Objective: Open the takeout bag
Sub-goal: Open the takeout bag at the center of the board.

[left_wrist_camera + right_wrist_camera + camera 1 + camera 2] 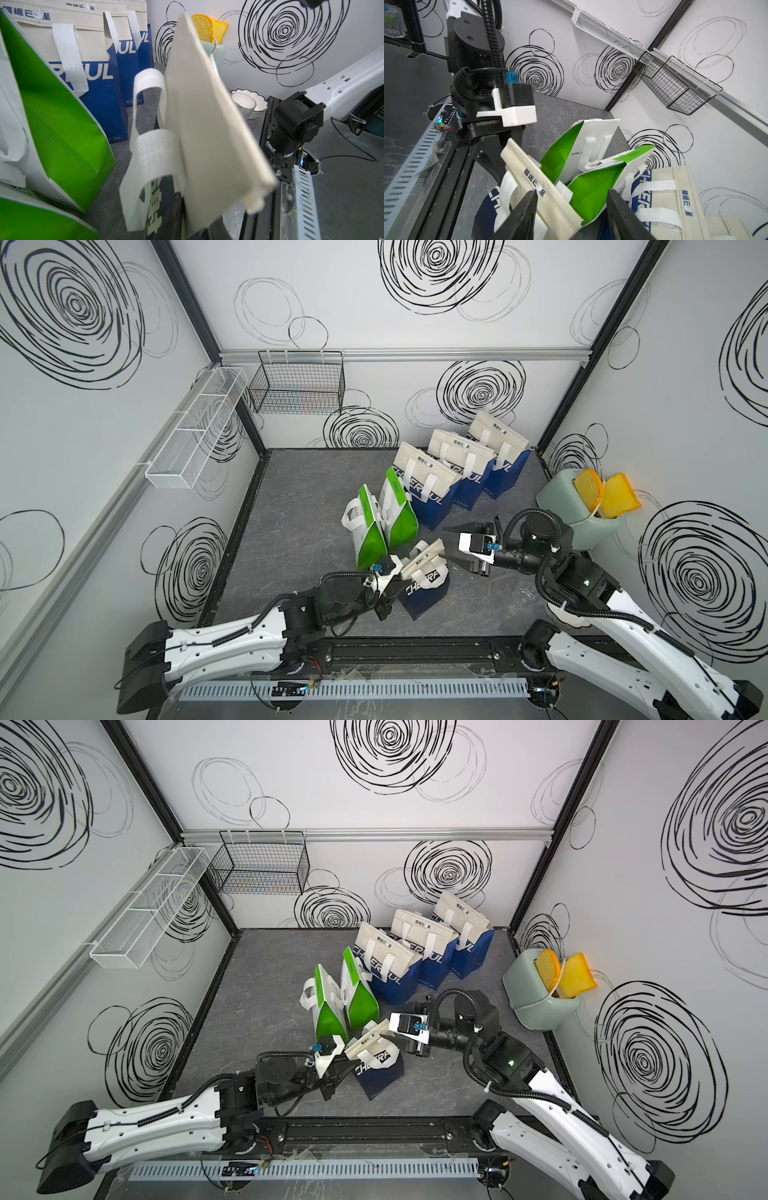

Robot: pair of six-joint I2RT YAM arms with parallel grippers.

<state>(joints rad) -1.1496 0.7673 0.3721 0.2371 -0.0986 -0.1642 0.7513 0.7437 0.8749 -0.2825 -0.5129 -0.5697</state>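
Grey counter [291, 506]: 3 blue-and-cream bags [440, 489] at back, 2 green bags [372, 531], 1 toaster [557, 499] holding 2 bread slices [588, 489]. Left end effector [397, 587] clamps the front takeout bag [426, 595] by its flap; right end effector [446, 543] gapes.

The grey bench [299, 506] carries three blue-and-cream bags [461, 464] in a back row, two green bags [401, 522], the takeout bag [426, 597] nearer the front, and a mint toaster [557, 495] at the right.

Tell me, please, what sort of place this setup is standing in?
Probably a robot test cell rather than a real shop: swirl-printed wall panels, a left arm and right arm on a front rail, and staged props: takeout bags and a toaster holding bread slices.
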